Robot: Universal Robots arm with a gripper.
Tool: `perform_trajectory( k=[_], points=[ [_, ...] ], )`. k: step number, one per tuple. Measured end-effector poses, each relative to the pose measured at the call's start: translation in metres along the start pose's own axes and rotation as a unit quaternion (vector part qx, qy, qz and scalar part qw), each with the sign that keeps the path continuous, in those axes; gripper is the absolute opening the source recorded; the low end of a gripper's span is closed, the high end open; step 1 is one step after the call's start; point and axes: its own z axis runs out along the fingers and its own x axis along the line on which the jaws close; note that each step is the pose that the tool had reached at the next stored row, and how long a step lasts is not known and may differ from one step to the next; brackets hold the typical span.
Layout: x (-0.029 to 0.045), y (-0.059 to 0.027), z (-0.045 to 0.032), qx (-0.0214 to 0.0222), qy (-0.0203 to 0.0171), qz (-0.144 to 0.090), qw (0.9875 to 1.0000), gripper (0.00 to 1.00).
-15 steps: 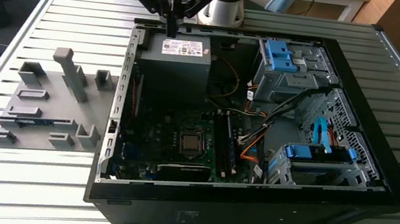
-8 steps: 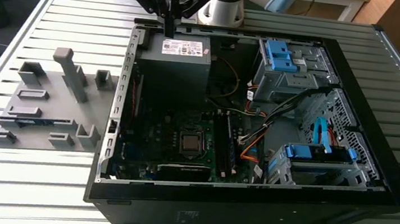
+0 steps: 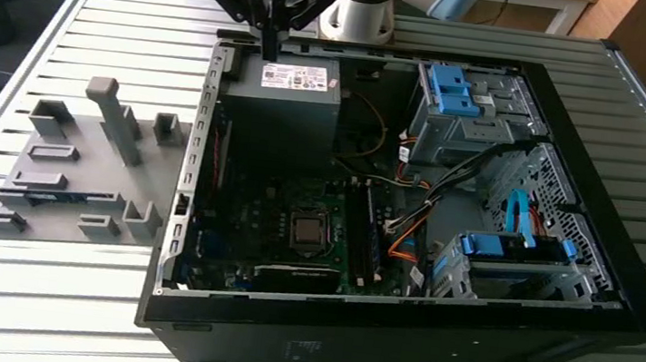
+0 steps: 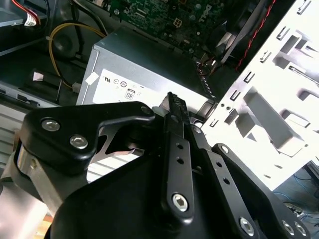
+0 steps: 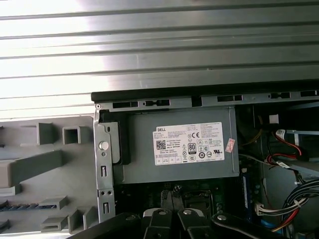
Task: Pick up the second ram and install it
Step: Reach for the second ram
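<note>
On the slatted table (image 3: 54, 296) the grey holder (image 3: 84, 140) cradled the second ram (image 3: 57, 197) — light, stiff, fragile, probably best pinched by its long edges — well apart from the gripper (image 3: 269, 50), clenched empty.

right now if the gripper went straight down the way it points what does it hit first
The gripper would most likely meet the grey power supply, near its edge by the case rim; depth is unclear, so it could catch the rim.
</note>
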Motion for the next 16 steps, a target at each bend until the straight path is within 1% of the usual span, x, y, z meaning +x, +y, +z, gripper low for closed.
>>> perform_trajectory(
  k=[11, 14, 16],
  points=[
    [0.0053, -0.0004, 0.0014, 0.0001, 0.0025, 0.000, 1.0000, 0.11],
    [0.0078, -0.0007, 0.0015, 0.0002, 0.0029, 0.000, 1.0000, 0.11],
    [0.0107, -0.0009, 0.0016, 0.0002, 0.0030, 0.000, 1.0000, 0.11]
  ],
)
